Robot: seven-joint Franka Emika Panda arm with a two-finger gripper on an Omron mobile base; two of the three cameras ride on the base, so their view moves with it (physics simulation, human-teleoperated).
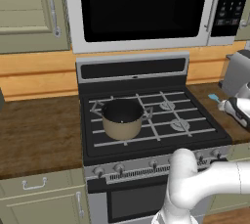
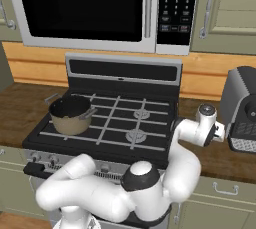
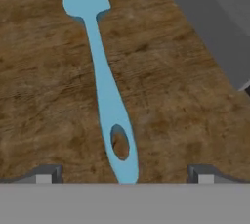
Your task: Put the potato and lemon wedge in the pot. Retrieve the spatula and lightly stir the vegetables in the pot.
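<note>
You face a kitchen: a black stove (image 1: 146, 115) set into a brown wooden surface (image 1: 39, 135). The pot (image 1: 122, 119) sits on the stove's front-left burner; its dark inside is unreadable. Right of the stove, the spatula (image 3: 105, 86) lies flat on the surface, between the fingertips of your spread, empty pincer (image 3: 125, 173).
</note>
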